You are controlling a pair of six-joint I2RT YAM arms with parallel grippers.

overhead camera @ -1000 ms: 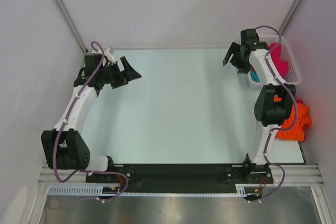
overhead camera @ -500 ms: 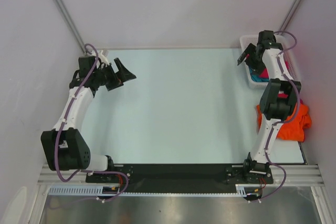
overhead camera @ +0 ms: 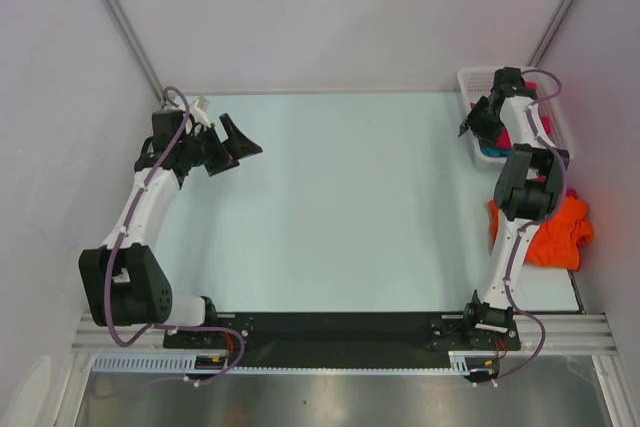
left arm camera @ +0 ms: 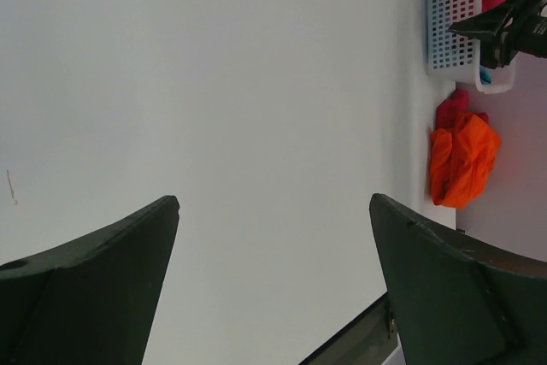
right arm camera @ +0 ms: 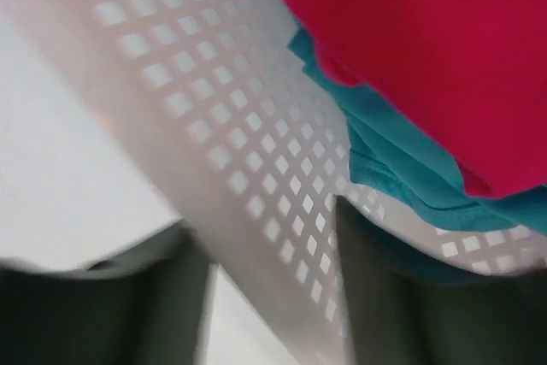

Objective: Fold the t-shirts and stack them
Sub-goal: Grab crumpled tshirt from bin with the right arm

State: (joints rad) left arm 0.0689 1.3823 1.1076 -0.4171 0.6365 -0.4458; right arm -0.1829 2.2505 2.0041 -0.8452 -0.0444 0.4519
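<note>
White links (overhead camera: 143, 205), black joints (overhead camera: 128, 285), looping purple cables (overhead camera: 177, 93); black left hand (overhead camera: 238, 150) and right hand (overhead camera: 470, 127).

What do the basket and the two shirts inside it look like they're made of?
Basket: white, likely rigid plastic; regular moulded square holes. Pink shirt and teal shirt: soft matte cloth, probably knit; they drape and crumple, and the teal one shows a folded edge.

Soft, even white light fills my cell; the table (overhead camera: 340, 197) is bright, with only faint shadows beneath my arms (overhead camera: 150, 197). Right of my right pincer (overhead camera: 468, 127) the wall (overhead camera: 605, 147) takes a pink glow. That pincer's camera smears: the basket (right arm camera: 256, 151) just ahead is blurred, the fingers (right arm camera: 128, 297) dark and unfocused. Beyond my left pincer (left arm camera: 273, 203) the view is sharp.
</note>
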